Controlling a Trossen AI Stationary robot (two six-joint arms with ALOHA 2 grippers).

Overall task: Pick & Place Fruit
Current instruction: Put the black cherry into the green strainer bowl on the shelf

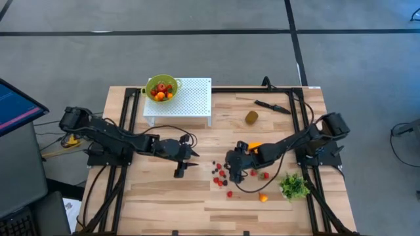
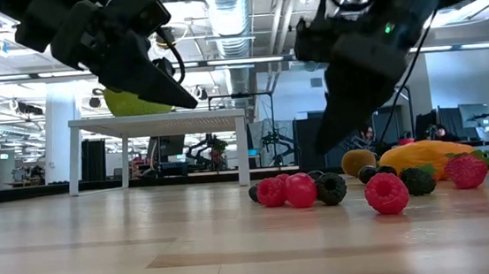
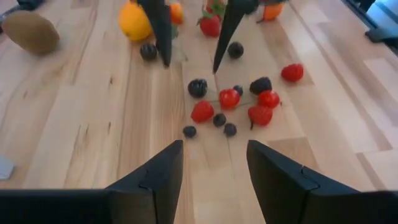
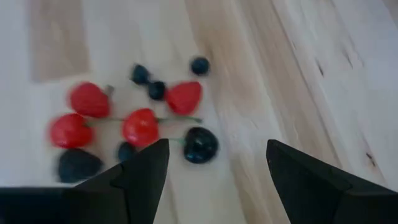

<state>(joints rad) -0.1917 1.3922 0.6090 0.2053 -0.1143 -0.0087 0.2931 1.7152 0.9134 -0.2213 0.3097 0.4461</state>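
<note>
the jaws of the right gripper (image 1: 233,176) are seen spread apart with nothing between them, poised just above the cluster of small berries (image 1: 221,177) at the centre of the high view; in the right wrist view a dark berry (image 4: 200,145) lies on the wood between the two fingers. the jaws of the left gripper (image 1: 186,166) are also parted and empty, held left of centre in the high view, near the cluster but not over it, and pointed toward it.

outward from the right gripper, the berries are scattered on the surface in red and dark pieces, some touching. an elongated orange fruit (image 1: 254,147) lies right of centre, partly under the right arm, and a kiwi-like oval (image 1: 252,117) sits apart toward the upper right. a small orange piece (image 1: 262,197) rests lower right beside a green leafy bunch (image 1: 294,186). a green bowl (image 1: 161,88) already holding fruit stands on a white perforated stand (image 1: 190,98) at upper centre-left. a black knife (image 1: 272,106) lies at upper right.

it is judged that a pick is being lined up. neighbouring berries could be pinched or knocked away because the pieces lie so close, and a round berry could be squeezed out sideways. both grippers converging on one cluster could also bring a collision.
</note>
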